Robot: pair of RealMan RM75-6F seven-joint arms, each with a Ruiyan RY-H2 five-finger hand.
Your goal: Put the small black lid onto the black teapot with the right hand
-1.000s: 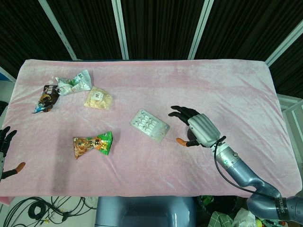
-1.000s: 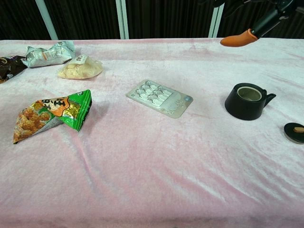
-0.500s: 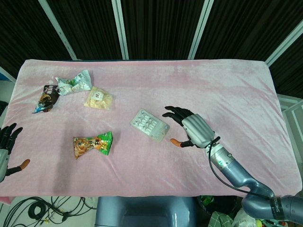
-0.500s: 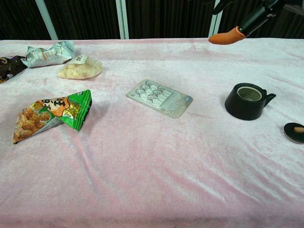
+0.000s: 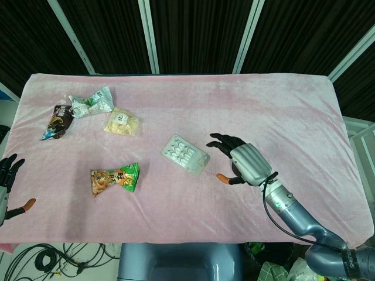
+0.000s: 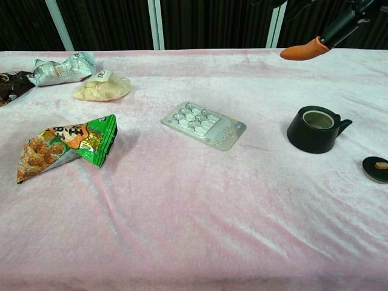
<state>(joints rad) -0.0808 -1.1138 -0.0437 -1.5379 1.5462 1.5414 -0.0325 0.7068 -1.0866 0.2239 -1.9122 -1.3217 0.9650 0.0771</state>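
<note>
Head view: right hand (image 5: pixel 249 165) hovers over the desk (image 5: pixel 281 105), fingers spread, grasping nothing. It has swung back toward the robot's right after drifting left half a second ago; the orange thumb tip now sits clear of the blister pack (image 5: pixel 185 155), which lies just left of the hand. The hand covers the lid and most of the teapot here, so only the pot's dark edge shows. Left hand (image 5: pixel 7 175) at the near-left desk edge, fingers apart, empty, barely shifted.

Chest view: only the right hand's orange thumb tip (image 6: pixel 305 50) shows, up top, back roughly above and behind the black teapot (image 6: pixel 315 128). The teapot stands open, no lid on. The small black lid (image 6: pixel 376 168) lies flat on the desk, below and to the right of the thumb tip, well apart from it, just right of the teapot. Neither has moved.

Meaning: the hand is wandering above the pot, not yet descending on the lid; the pick is not started.
</note>
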